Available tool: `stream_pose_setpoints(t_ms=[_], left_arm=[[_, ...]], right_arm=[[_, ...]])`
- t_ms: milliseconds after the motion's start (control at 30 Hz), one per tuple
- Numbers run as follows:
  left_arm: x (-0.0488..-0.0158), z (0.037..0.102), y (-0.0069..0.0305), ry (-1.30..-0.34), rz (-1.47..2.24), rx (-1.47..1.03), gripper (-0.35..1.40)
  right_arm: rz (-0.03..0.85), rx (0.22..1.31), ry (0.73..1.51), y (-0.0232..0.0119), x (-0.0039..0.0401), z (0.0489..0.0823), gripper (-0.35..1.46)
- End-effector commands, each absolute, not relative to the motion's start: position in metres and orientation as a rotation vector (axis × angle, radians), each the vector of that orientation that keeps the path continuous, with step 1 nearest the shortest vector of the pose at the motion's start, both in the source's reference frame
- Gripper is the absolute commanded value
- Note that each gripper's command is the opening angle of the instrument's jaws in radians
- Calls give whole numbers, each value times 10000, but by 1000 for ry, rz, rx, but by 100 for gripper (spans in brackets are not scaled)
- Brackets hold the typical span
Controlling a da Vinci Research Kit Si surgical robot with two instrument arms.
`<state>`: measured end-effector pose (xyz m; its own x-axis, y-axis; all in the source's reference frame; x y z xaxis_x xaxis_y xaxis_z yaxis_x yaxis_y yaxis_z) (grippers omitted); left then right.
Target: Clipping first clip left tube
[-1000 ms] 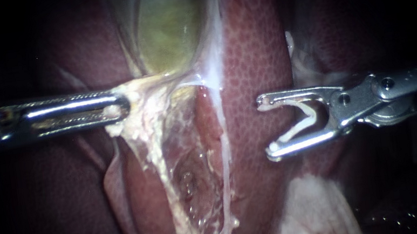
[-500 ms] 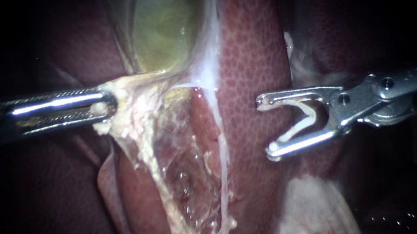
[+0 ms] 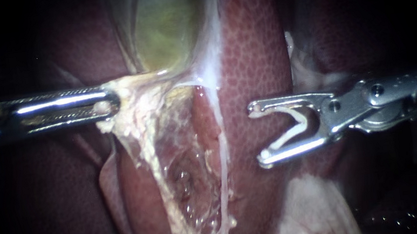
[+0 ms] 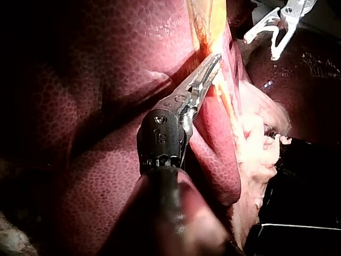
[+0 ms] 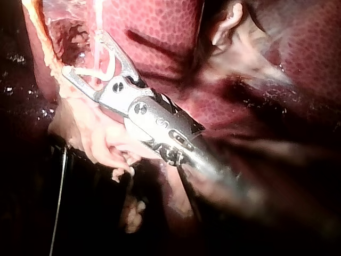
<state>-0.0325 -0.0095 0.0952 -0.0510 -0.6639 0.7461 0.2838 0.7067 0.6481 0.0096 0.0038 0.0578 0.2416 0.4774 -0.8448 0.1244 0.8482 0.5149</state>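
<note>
Left tube [image 3: 150,160], a pale yellowish, fat-crusted strand, is seen running down from the neck of the greenish, translucent gallbladder [image 3: 165,25] across the mottled dark-red liver [image 3: 250,46]. A thinner white right tube [image 3: 222,158] lies beside it, with a raw hollow between the two. At the gallbladder neck, pale tissue [image 3: 132,97] is clamped in the closed jaws of the slender steel left instrument [image 3: 111,104] and drawn sideways, so the left tube is held taut.

Over the last second the silver right instrument [image 3: 256,135] has been brought nearer the tubes and slightly lower against the liver. A white V-shaped plastic clip [image 3: 294,124] is cradled between its wide-spread jaws and touched by both. Nothing is yet encircled by the clip: it lies apart from the right tube, and the left tube lies beyond that. The approach is judged to be under way, and the thin right tube will have to be passed without being snagged.
</note>
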Motion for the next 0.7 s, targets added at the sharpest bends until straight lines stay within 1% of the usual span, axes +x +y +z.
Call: stream_pose_setpoints(t_ms=[33,433,700], left_arm=[[-325,953,-95,-1426,-794,339,-35],[-326,956,-97,-1426,-794,336,-35],[-327,956,-98,-1426,-794,336,-35]], right_arm=[[260,550,1321,34,100,581,58],[263,646,1325,-23,167,637,59],[258,705,1321,-53,205,669,59]])
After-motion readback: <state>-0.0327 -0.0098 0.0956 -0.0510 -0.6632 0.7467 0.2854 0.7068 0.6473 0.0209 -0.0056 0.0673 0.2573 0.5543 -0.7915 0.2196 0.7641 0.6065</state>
